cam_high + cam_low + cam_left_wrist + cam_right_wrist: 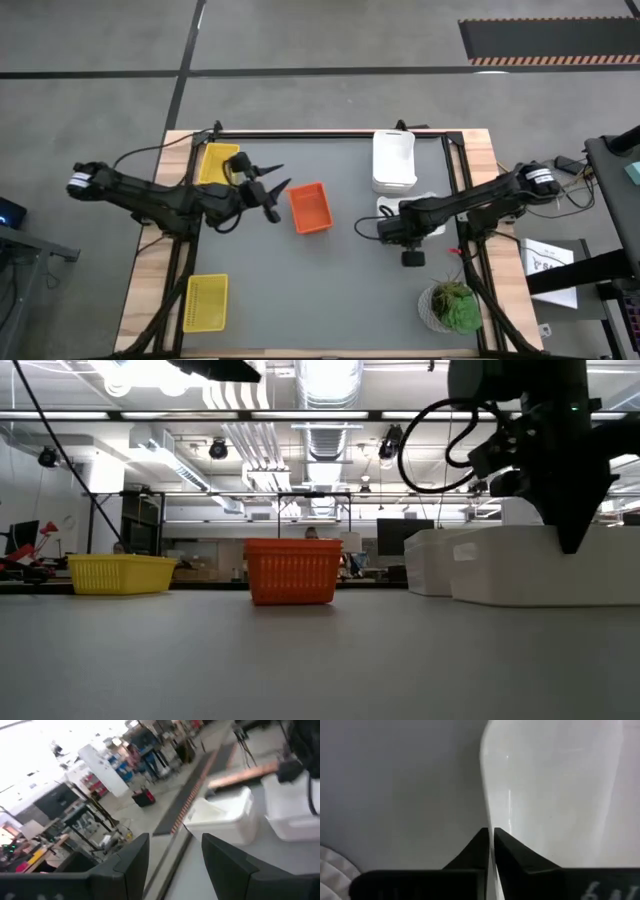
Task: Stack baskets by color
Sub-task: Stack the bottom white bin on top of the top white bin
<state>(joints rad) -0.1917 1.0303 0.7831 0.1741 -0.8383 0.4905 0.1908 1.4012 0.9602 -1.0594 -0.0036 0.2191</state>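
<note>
My right gripper point(398, 226) points down, shut on a white basket point(540, 568) at the table's right side. A second white basket point(393, 160) stands beyond it near the far edge. An orange basket point(310, 207) sits at the table's middle. One yellow basket point(217, 163) sits at the far left and another yellow basket point(205, 302) at the near left. My left gripper point(270, 190) is open above the table just left of the orange basket, pointing level toward the right and touching nothing. My right gripper pinches the white basket's near wall at its rim point(490, 822), one finger inside the basket and one finger point(575, 535) outside. The fingers come from above, pointing down. The basket stands level with its bottom on the table.
A potted green plant point(450, 306) stands at the near right corner, close to my right arm. Bare grey table lies between the orange basket and the white baskets and along the near edge. Wooden rails point(150, 290) border the table's sides.
</note>
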